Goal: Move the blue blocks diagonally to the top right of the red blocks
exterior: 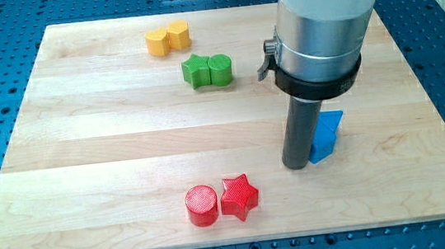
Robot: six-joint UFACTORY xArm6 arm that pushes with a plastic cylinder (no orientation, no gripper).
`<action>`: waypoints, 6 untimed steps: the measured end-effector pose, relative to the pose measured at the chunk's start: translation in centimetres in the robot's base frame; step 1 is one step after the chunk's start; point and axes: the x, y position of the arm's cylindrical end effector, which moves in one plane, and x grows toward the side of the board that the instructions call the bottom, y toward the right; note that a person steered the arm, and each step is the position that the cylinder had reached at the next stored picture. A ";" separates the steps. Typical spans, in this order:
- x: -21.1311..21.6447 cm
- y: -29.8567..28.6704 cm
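My tip (297, 165) rests on the board right of centre, touching the left side of a blue block (327, 136), which is partly hidden behind the rod; its shape looks angular, and whether a second blue block is behind it I cannot tell. A red cylinder (201, 205) and a red star (239, 197) sit side by side near the view's bottom, left and below my tip. The blue block lies up and to the right of the red pair.
A yellow pair of blocks (168, 39) sits at the view's top. A green star (196, 71) and green cylinder (220, 70) sit below them. The wooden board (85, 155) lies on a blue perforated table.
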 end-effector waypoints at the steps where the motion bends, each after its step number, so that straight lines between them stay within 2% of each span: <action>1: 0.0 0.0; 2: 2.4 0.2; 3: 2.1 0.6; 4: -1.5 0.9; 5: -1.2 2.0; 6: 1.4 0.1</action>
